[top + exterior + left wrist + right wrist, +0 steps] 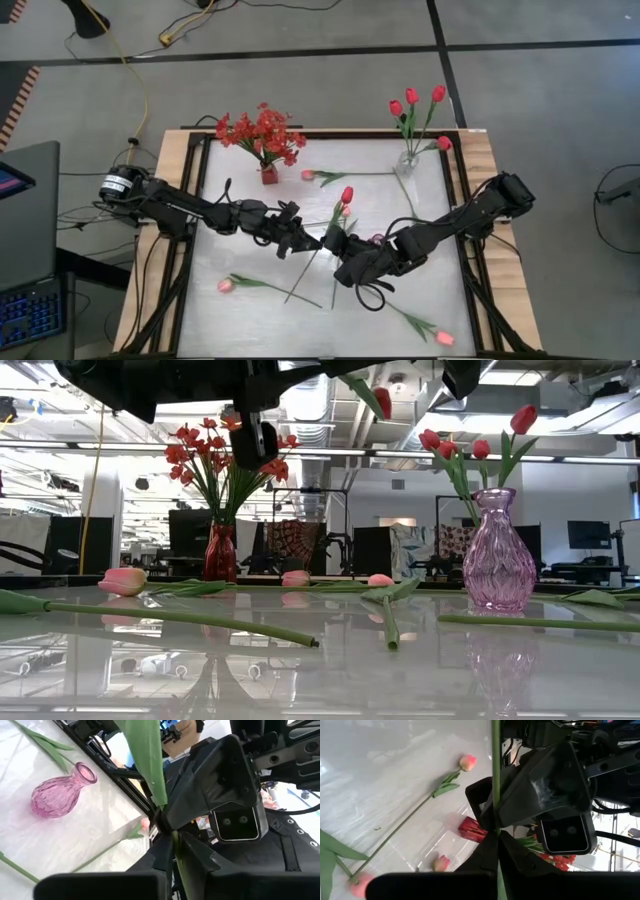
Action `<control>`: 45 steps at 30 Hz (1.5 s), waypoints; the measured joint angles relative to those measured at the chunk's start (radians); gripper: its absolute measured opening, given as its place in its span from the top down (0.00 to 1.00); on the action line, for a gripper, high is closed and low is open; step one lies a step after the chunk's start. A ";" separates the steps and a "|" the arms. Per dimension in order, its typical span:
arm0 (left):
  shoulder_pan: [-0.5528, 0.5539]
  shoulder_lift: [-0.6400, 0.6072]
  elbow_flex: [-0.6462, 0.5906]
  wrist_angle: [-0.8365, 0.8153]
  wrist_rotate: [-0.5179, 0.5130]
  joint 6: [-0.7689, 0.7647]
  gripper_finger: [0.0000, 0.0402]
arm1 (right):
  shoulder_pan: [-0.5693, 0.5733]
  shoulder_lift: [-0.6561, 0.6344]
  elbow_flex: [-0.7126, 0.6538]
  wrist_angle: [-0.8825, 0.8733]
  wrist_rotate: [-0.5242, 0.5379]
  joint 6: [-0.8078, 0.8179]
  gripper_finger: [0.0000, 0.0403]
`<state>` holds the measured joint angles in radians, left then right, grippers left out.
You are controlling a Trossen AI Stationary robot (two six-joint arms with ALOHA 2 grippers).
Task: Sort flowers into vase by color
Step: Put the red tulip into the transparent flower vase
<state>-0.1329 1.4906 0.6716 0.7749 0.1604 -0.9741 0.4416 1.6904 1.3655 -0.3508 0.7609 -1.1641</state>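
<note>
A red tulip [347, 195] on a long green stem hangs in the air over the table's middle; its head [383, 400] shows high in the low view. My left gripper [322, 238] and my right gripper [339, 248] meet nose to nose at its stem, both shut on it. A small red vase [268, 175] holds sprays of red blossoms [262, 132]. A clear glass vase holds several red tulips [411, 98]; a pink glass vase is empty. Pink tulips lie flat on the table at the far middle [308, 175], near left [225, 286] and near right [444, 338]. My left gripper [172, 845] pinches the red tulip's stem [177, 870] about midway, just below a broad leaf [145, 755]. The fingers come level from the table's left and lie across the stem. The tulip is lifted clear and tilted, head toward the far edge. My right gripper [497, 837] pinches the same stem [496, 795] right beside the left gripper's fingers. Its fingers come from the table's right and lie across the stem. The stem runs straight between the two grippers, and its lower end [292, 298] is off the table.
Another pink tulip [377, 240] lies under my right arm, its stem [390, 625] pointing at the near edge. The red and clear vases stand by the far edge. A raised frame [455, 200] borders the white table. Cables and a laptop [25, 250] lie beyond the left side.
</note>
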 joint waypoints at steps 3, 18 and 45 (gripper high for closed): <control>0.000 0.000 0.000 -0.002 -0.003 -0.003 0.99 | 0.000 0.000 0.000 -0.001 0.000 0.000 0.91; 0.030 0.000 0.000 0.005 -0.019 0.068 1.00 | -0.004 -0.007 0.000 -0.028 -0.038 0.151 0.62; 0.116 -0.001 0.157 -0.004 -0.112 0.817 1.00 | -0.072 -0.923 -0.800 0.495 -0.401 0.930 0.70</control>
<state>-0.0169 1.4899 0.8281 0.7707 0.0483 -0.1571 0.3694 0.7674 0.5658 0.1441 0.3599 -0.2336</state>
